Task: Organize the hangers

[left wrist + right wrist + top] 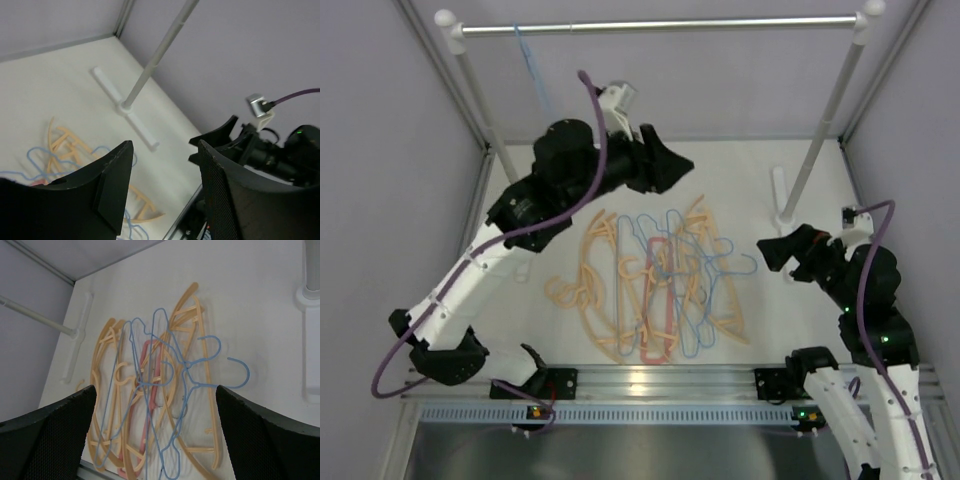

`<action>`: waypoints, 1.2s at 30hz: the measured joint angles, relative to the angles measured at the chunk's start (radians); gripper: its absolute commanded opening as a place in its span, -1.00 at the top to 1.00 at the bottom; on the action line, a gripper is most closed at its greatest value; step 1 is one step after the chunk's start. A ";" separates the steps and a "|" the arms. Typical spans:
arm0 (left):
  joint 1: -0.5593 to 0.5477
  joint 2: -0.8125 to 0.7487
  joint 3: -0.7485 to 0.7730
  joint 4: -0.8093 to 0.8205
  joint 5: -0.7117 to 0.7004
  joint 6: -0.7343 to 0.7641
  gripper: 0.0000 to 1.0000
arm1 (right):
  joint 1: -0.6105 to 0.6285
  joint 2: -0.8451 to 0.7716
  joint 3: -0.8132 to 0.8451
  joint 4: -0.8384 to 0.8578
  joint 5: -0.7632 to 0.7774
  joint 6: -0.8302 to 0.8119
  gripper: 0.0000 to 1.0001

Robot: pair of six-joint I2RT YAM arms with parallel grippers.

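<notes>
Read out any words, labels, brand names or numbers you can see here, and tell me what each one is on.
No text can be read in any view.
The hangers, the rail, the left arm and the right arm show no writing, labels or numbers.

Messy heap of peach-orange, light-blue and pink-red clothes hangers (655, 285) is spread on the white table top, clear of left gripper (680, 168) and right gripper (773, 258), touched by neither.

The hangers (658, 272) are peach-orange, light-blue, and one pink-red.
</notes>
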 measured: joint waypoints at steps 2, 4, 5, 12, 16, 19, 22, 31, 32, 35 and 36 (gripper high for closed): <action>-0.133 -0.010 -0.078 -0.014 -0.167 0.039 -0.15 | 0.000 -0.007 0.009 -0.013 0.012 -0.004 -0.99; -0.250 -0.025 -0.153 -0.024 -0.314 0.064 -0.12 | 0.000 -0.018 0.018 -0.031 0.030 -0.006 -0.99; -0.309 -0.032 -0.190 -0.031 -0.391 0.076 -0.12 | 0.000 -0.024 0.024 -0.042 0.042 -0.006 -0.99; -0.575 -0.034 -0.373 -0.047 -0.805 0.080 0.05 | 0.000 -0.069 0.085 -0.118 0.120 -0.006 -0.99; -0.578 -0.018 -0.473 -0.069 -0.904 0.025 0.06 | 0.000 -0.076 0.100 -0.127 0.137 -0.006 -0.99; -0.567 0.024 -0.544 -0.105 -0.939 -0.022 0.06 | 0.000 -0.077 0.100 -0.145 0.143 -0.010 -0.99; -0.542 0.058 -0.616 -0.127 -0.920 -0.051 0.08 | 0.000 -0.077 0.100 -0.151 0.146 -0.011 -0.99; -0.447 0.081 -0.786 -0.138 -0.755 -0.072 0.14 | 0.000 -0.076 0.099 -0.156 0.146 -0.011 -0.99; -0.440 0.082 -0.802 -0.133 -0.733 -0.071 0.14 | 0.000 -0.077 0.099 -0.156 0.146 -0.011 -0.99; -0.419 0.090 -0.837 -0.113 -0.672 -0.063 0.14 | 0.000 -0.077 0.098 -0.157 0.146 -0.012 -0.99; -0.414 0.093 -0.845 -0.105 -0.655 -0.059 0.15 | 0.000 -0.077 0.098 -0.157 0.146 -0.012 -0.99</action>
